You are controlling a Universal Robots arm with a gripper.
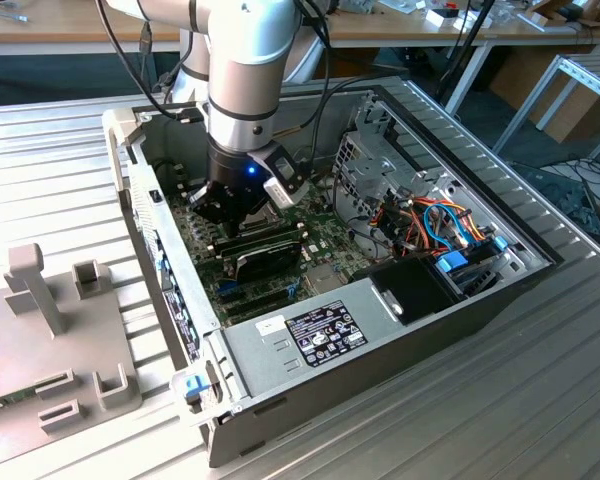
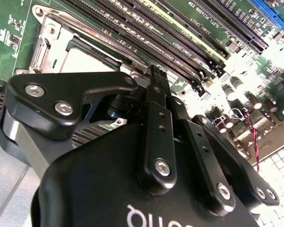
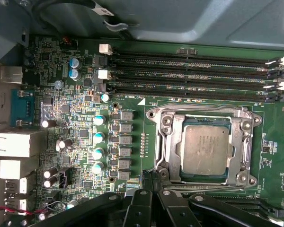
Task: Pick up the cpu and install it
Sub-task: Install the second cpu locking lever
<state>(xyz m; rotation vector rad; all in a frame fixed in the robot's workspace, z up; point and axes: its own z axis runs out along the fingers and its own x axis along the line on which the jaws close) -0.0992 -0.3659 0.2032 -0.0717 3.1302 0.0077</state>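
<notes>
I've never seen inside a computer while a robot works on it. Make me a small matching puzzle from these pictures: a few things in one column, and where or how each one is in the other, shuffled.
Things:
1. cpu
2. gripper
3. memory slots
4. power supply

Places or states:
A. long, dark, parallel and empty, beside the socket
B. grey box with a label at the near edge of the case in the exterior view
C. lying flat in the socket with the metal frame around it
D. hanging just above the green board at the socket's edge

Pairs: 1-C, 2-D, 3-A, 4-B
</notes>
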